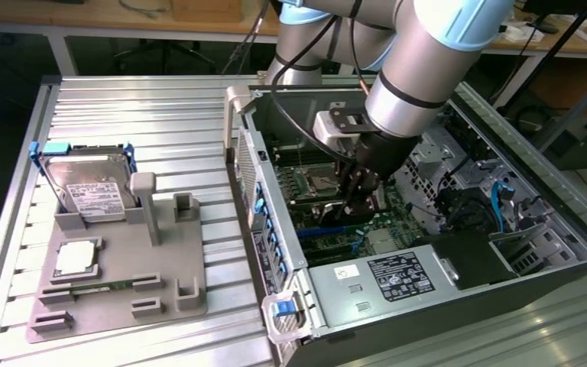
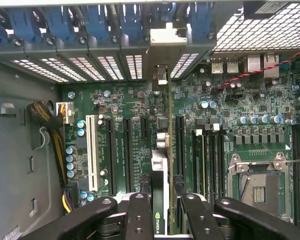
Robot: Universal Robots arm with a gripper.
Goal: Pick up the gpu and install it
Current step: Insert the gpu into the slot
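Observation:
My gripper point(image 1: 360, 200) is down inside the open computer case point(image 1: 273, 252), above the motherboard point(image 1: 319, 183). In the wrist view the gripper point(image 2: 162, 217) is shut on the gpu point(image 2: 160, 165), which shows edge-on between the black fingers point(image 2: 138, 215). The card stands upright over the black expansion slots, between two of them, and its silver end bracket point(image 2: 167, 37) reaches the row of rear slot covers. I cannot tell whether its edge connector sits in a slot.
A white slot point(image 2: 92, 150), the CPU socket point(image 2: 260, 185) and a yellow-black cable bundle point(image 2: 50, 120) surround the card. The power supply point(image 1: 396, 279) fills the case's near corner. On the exterior view's left, a grey holder point(image 1: 120, 298) carries a hard drive point(image 1: 89, 187).

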